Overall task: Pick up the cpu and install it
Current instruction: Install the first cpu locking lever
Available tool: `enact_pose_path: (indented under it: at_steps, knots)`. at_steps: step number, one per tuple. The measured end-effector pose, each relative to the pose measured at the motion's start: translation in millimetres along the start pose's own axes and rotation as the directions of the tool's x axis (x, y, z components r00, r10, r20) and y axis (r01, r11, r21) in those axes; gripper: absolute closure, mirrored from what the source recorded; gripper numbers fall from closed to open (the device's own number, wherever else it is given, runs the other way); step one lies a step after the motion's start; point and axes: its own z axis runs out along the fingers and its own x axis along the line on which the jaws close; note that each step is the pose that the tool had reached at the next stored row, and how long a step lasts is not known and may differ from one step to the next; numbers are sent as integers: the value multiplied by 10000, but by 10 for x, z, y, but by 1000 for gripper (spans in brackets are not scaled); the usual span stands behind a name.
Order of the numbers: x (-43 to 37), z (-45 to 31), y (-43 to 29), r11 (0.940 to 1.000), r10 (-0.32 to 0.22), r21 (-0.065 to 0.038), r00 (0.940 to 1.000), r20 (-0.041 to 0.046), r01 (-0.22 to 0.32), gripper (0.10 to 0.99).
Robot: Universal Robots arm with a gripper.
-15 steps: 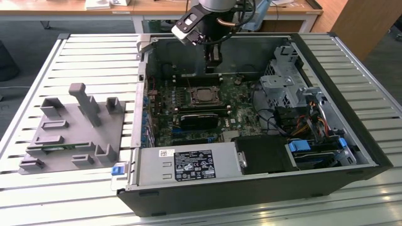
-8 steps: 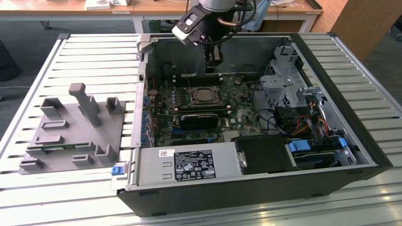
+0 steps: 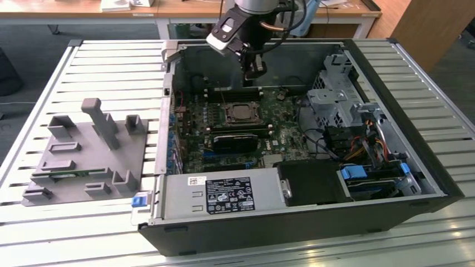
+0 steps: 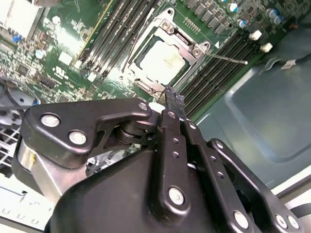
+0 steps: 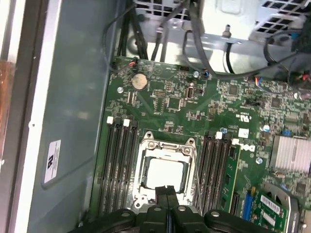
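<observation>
The cpu sits in its socket (labels unreadable); the gripper hovers above, fingers pressed together, empty.

A workshop or lab — an opened computer case on a slatted metal bench, wooden desks behind.

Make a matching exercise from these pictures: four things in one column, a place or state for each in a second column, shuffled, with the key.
1. cpu
2. gripper
3. grey fixture block
4. round coin cell

A. fingers together, holding nothing, above the socket
B. on the slatted table, outside the case
C. lying in the socket frame
D. on the motherboard, near the case wall

Pairs: 1-C, 2-A, 3-B, 4-D
</observation>
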Motion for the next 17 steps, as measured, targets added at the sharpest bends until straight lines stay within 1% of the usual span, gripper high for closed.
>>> enact_pose_path:
  at_steps: [4,7,13,17]
  knots:
    - [-1,0,0,9992,-401,5,9992,0,401,980]
    - [-2,0,0,9974,-727,11,9974,2,727,980]
    - [-2,0,0,9918,-1275,18,9918,2,1275,980]
    - [-2,0,0,9863,-1650,23,9863,2,1650,980]
